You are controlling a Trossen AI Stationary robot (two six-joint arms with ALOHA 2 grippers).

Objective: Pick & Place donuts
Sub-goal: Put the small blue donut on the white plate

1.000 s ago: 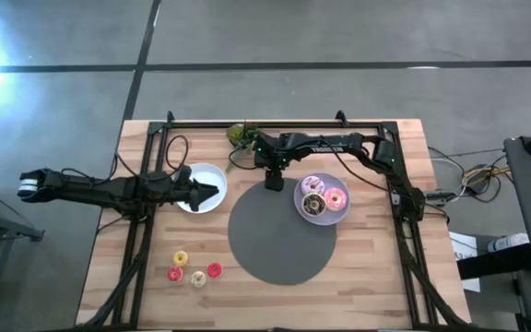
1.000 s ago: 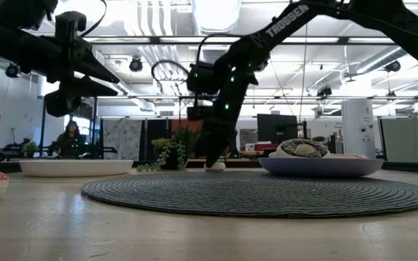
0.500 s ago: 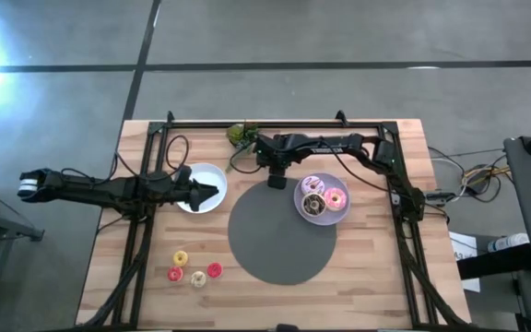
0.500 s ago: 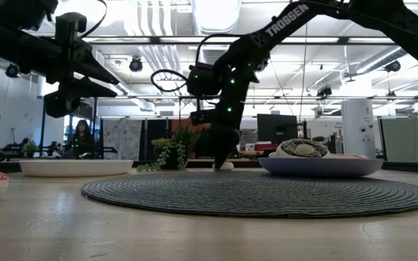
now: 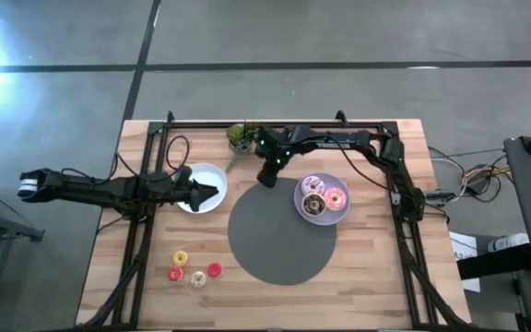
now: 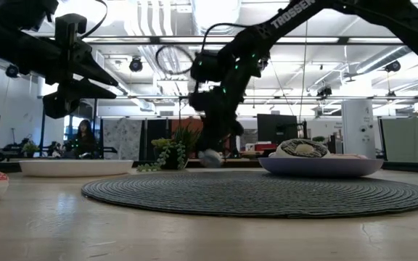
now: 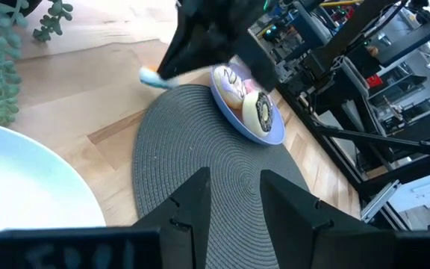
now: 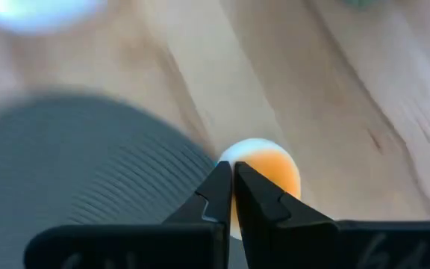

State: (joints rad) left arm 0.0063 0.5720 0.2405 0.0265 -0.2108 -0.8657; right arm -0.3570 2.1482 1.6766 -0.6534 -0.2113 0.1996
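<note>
My right gripper [image 5: 266, 178] hangs just past the far edge of the round grey mat [image 5: 282, 244], shut on a small orange-and-white donut [image 8: 271, 175]. In the low view that donut [image 6: 210, 158] shows clear of the table. Three larger donuts [image 5: 322, 196] lie on the lavender plate [image 5: 322, 222]. Several small donuts [image 5: 194, 268] lie on the wood near the table's near left corner. My left gripper [image 7: 234, 196] stands open with nothing between its fingers, over the right part of the white plate [image 5: 192, 177]. My right gripper pinches the small donut by its rim [image 8: 254, 173] between the ends of its two fingers. The fingers come from above, pointing down. The donut hangs below the fingertips [image 6: 216, 145], lifted clear of the table and the mat.
A small green plant [image 5: 240, 135] stands at the far edge, just beyond my right gripper. A black frame [image 5: 275, 123] runs along the table's far edge and down both sides. Bare wood shows on the table's near right part.
My right gripper has shut on the small donut that lay on the table at the mat's far edge. It has then risen with it, shifting slightly toward the table's left and far edges. The donut is now lifted clear of the table.
</note>
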